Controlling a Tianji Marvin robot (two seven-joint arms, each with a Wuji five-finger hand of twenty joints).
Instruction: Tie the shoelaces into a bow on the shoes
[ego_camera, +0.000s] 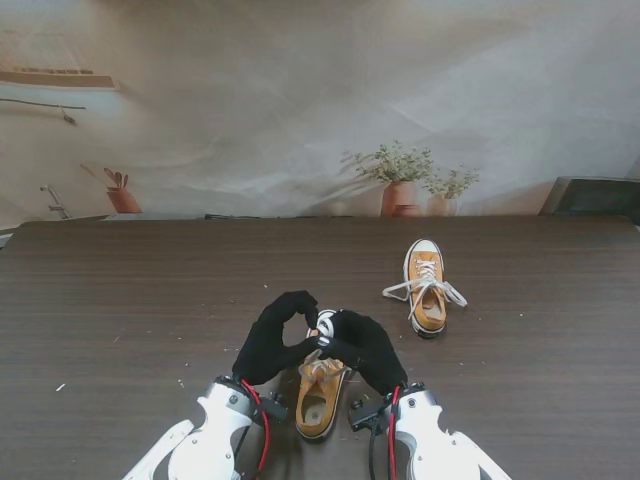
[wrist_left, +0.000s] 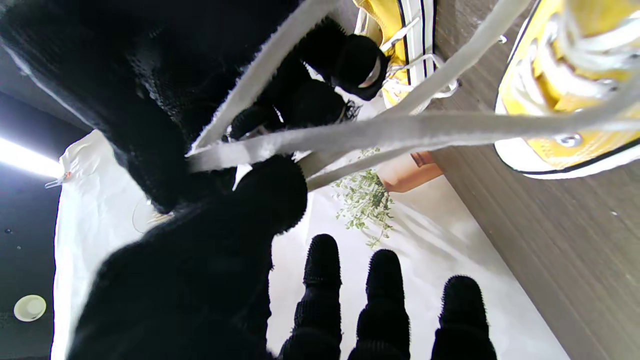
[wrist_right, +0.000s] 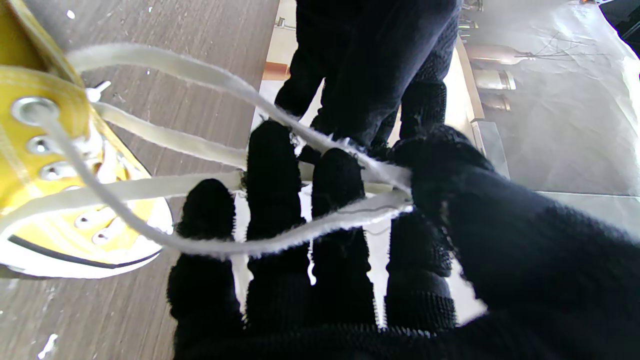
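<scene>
Both hands meet over the near shoe (ego_camera: 320, 398), which lies on the tabletop (ego_camera: 150, 300) toe away from me. The left hand (ego_camera: 272, 338) pinches a lace (wrist_left: 350, 135) between thumb and forefinger; the right hand (ego_camera: 365, 345) pinches another strand (wrist_right: 225, 245). Both laces run in slack curves from the eyelets up to the hands. A second shoe (ego_camera: 427, 285) sits well apart, farther right.

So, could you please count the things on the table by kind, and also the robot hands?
Yellow shoes: 2, the near shoe between the hands and the far shoe to the right.
Gloved hands: 2, the left hand and the right hand, both pinching the near shoe's laces.
Total: 4.
</scene>
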